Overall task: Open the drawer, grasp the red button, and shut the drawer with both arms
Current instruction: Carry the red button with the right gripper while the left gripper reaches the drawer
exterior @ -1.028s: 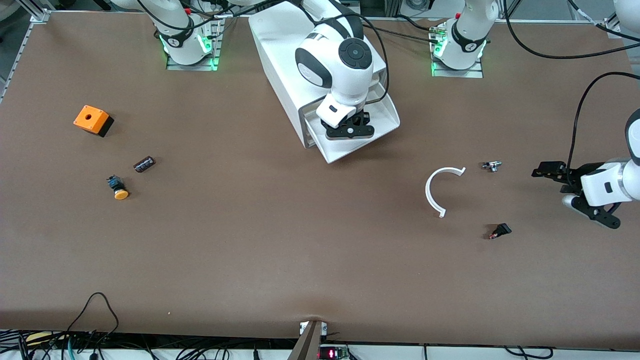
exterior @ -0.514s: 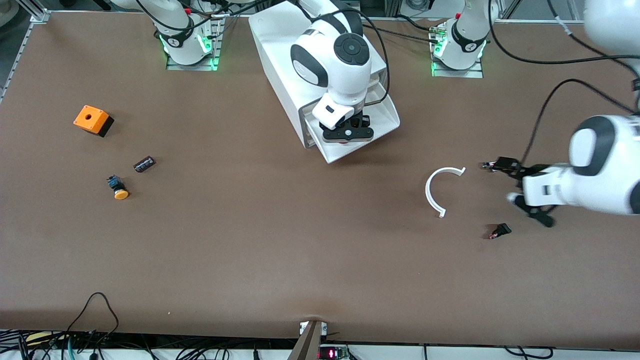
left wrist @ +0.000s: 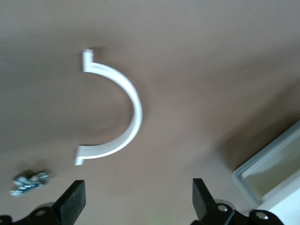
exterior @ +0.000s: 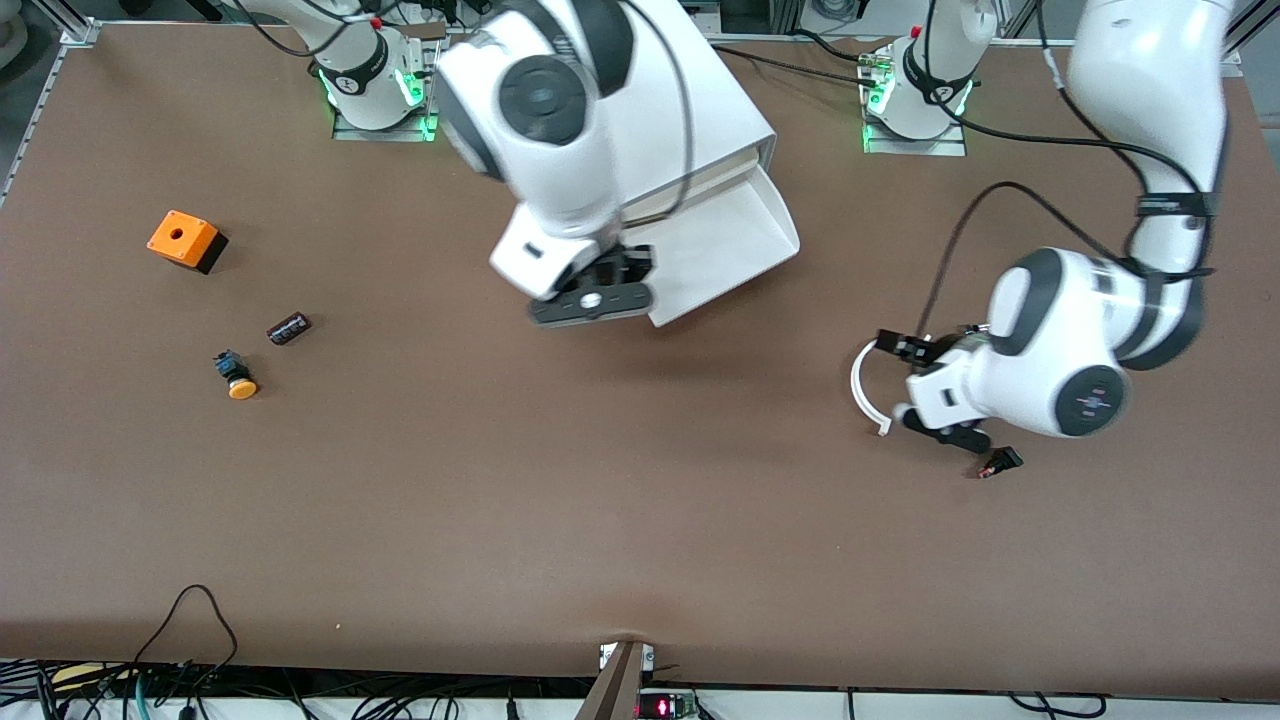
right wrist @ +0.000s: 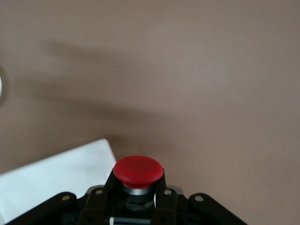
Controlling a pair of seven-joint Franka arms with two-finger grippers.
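Observation:
The drawer (exterior: 735,240) stands pulled out of the white cabinet (exterior: 700,100); its corner shows in the left wrist view (left wrist: 272,168). My right gripper (exterior: 590,300) is in the air over the table beside the drawer's front corner. In the right wrist view my right gripper (right wrist: 137,190) is shut on the button (right wrist: 138,169), red cap up. The button is hidden in the front view. My left gripper (exterior: 897,380) is open and empty over the white C-shaped ring (exterior: 858,385); in the left wrist view my left gripper (left wrist: 137,190) has its fingers wide apart.
An orange box (exterior: 183,240), a dark cylindrical part (exterior: 289,327) and an orange-capped button (exterior: 236,378) lie toward the right arm's end. A small black part (exterior: 1001,461) lies near the left arm's wrist. A small metal part (left wrist: 28,183) lies by the ring (left wrist: 126,117).
My right gripper lifted out of the drawer with the button and moved toward the right arm's end. My left arm swung in from the table's end to over the ring.

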